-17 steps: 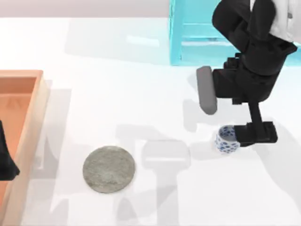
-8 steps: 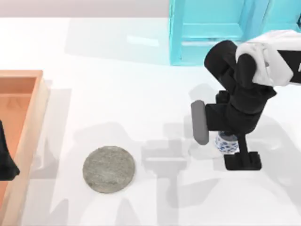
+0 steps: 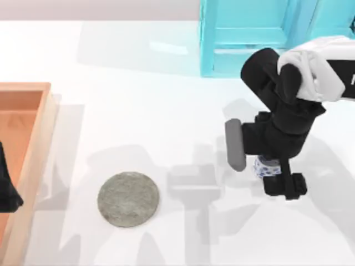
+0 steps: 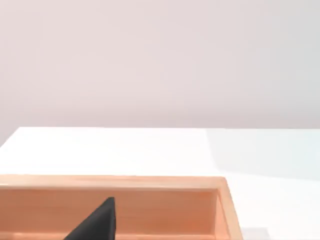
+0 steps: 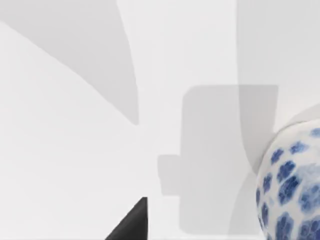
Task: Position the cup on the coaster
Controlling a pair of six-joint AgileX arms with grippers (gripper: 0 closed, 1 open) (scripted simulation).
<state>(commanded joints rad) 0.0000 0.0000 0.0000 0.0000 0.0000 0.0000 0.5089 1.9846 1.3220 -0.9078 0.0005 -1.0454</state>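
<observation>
Your right gripper (image 3: 275,176) sat over the cup (image 3: 267,168) near the desk's right edge; I couldn't tell its grip. The coaster (image 3: 128,199) waited, well apart.

Rendered simulation test bench, not a real room. A flat, featureless white tabletop (image 3: 138,83) is seen, backed by a plain pale wall (image 4: 160,60). Props are sparse: a wooden tray (image 3: 33,138) at the left edge, a translucent cyan rack (image 3: 244,39) at the far right. Hard-edged synthetic shadows are cast everywhere.
</observation>
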